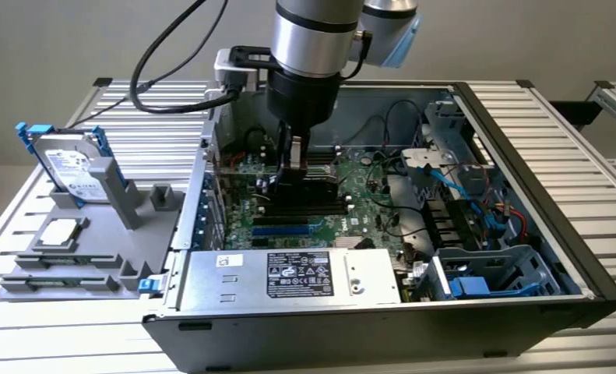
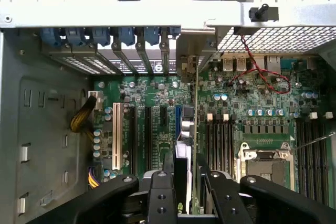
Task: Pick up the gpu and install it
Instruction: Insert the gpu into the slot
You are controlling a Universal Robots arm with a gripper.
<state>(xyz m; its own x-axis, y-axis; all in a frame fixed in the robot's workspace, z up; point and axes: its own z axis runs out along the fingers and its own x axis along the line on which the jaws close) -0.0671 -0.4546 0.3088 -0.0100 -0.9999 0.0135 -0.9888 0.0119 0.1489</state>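
Between the black fingers of the pincer (image 2: 190,195) sits the graphics card (image 2: 196,129), clamped edge-on and upright. It is a thin stiff board with a silver metal end plate at its far end. Just below it lie the long, narrow plastic slots (image 2: 148,135) of the green main board (image 2: 252,103). To seat it well, I judge the card's lower edge should run along one slot. The end plate should meet the open gap in the row of slim metal blanks (image 2: 142,56) on the rear wall beyond the pincer. The push should go straight down, evenly, without tilt. Farther out stands the grey sheet-metal case (image 1: 391,343) and, outside it, a shiny hard drive (image 1: 67,160) in blue rails.
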